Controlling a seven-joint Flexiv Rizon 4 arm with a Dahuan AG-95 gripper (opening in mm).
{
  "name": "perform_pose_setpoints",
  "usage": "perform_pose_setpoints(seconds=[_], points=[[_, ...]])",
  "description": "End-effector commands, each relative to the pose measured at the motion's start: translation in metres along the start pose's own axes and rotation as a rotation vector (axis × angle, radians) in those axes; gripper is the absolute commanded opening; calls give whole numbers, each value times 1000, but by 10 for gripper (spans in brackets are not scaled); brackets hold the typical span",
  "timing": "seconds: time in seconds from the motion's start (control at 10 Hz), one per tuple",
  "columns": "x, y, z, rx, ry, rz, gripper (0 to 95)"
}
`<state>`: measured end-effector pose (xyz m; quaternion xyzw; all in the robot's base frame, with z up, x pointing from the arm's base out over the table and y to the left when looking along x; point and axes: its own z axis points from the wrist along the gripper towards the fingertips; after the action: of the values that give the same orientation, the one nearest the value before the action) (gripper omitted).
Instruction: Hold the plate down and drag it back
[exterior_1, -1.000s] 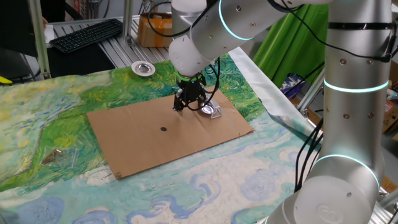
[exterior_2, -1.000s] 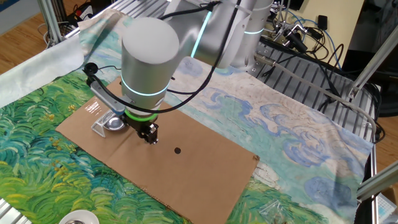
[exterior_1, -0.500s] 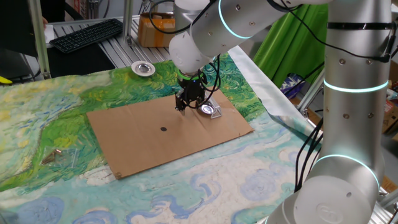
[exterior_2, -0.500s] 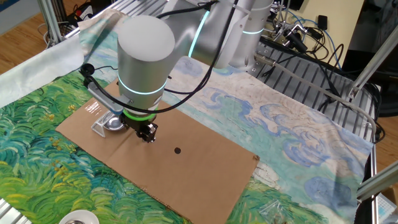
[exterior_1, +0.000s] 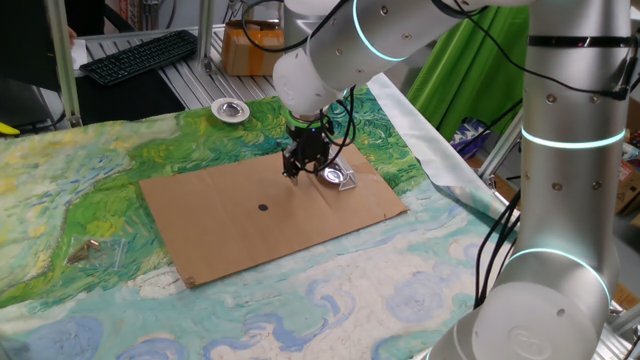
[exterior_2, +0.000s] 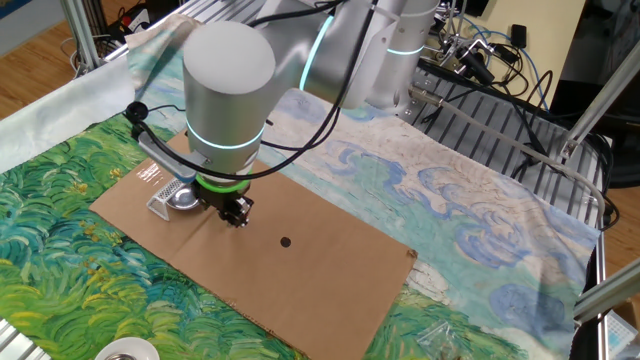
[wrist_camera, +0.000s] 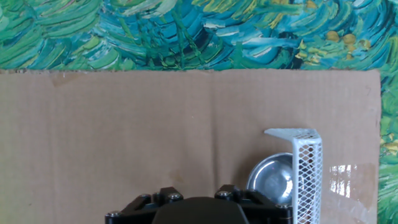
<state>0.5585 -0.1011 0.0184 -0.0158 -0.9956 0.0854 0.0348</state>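
At the bottom of your hand view the hand (wrist_camera: 199, 208) shows only its dark body, so you cannot tell whether it is released or clenched. Just to its right the plate (wrist_camera: 272, 181) lies on the cardboard sheet (wrist_camera: 124, 137), against a white mesh bracket (wrist_camera: 306, 174). Beyond the sheet's far edge the painted surface (wrist_camera: 186, 31) fills the top.

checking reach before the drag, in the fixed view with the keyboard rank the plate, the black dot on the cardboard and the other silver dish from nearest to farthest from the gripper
1. The plate, right beside the gripper.
2. The black dot, out on the cardboard.
3. The other silver dish, off the cardboard near the keyboard.
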Motion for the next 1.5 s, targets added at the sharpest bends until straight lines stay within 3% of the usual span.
perform_pose_setpoints(seconds=[0.1,0.5,1.2,1.5], points=[[0,0,0,1,1,2,0],[0,-3,-5,6,14,-10,0],[-9,-15,-13,107,18,-41,0],[-12,-18,-14,170,17,-84,0]])
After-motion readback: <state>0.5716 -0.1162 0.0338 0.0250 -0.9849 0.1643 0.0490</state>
